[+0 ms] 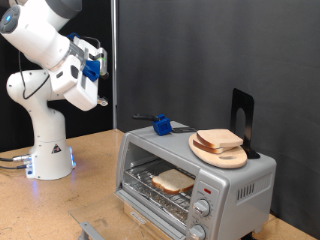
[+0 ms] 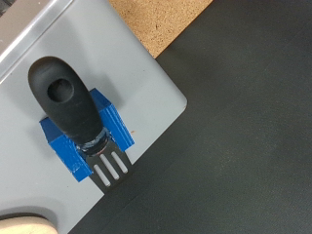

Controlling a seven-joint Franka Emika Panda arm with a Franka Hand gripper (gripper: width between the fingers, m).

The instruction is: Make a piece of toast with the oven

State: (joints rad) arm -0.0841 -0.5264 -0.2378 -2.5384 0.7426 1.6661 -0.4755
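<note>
The silver oven [image 1: 240, 175] stands at the exterior view's lower right, and I can see straight onto its wire rack. One piece of toast [image 1: 172, 181] lies on the rack inside. Two more pale slices lie stacked on a round light-wood board [image 1: 225, 155] on the oven's top. My gripper [image 1: 96, 66] hangs in the air at the upper left, well above and left of the oven, with nothing seen between its fingers. No fingers show in the wrist view, which looks down on the oven's top [image 2: 39, 49].
A black-handled slotted spatula [image 2: 68, 102] rests in a blue holder [image 2: 58, 146] on the oven's top, also in the exterior view [image 1: 160, 124]. A black stand [image 1: 243, 112] rises behind the board. The wooden table [image 1: 60, 205] carries the robot base [image 1: 48, 150]. Two knobs [image 1: 205, 208] sit under a red light [image 1: 208, 190].
</note>
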